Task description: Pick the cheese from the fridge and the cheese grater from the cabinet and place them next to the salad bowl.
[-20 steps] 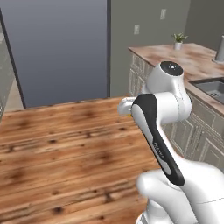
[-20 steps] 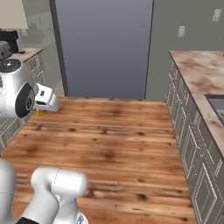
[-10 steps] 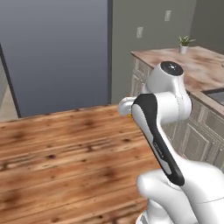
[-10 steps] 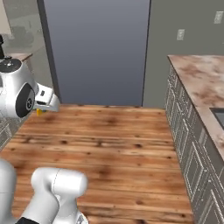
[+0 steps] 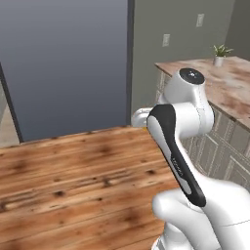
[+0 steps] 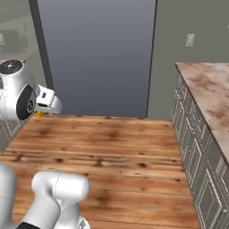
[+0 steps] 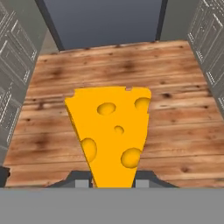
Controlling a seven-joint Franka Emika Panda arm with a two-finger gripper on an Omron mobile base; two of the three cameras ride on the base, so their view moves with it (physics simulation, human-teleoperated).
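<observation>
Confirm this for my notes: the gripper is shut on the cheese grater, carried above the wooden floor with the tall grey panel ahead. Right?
Not quite. What the gripper is shut on is the cheese, an orange-yellow wedge with holes, not a grater; the hand view shows it between the fingers. The rest stands: it is carried above the wooden floor, with the tall grey panel ahead.

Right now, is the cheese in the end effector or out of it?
In it: the cheese rises from between the end effector fingertips.

No readable text is showing anywhere; the faint marking along the arm's dark link [image 5: 181, 166] at centre right is staying illegible.
</observation>
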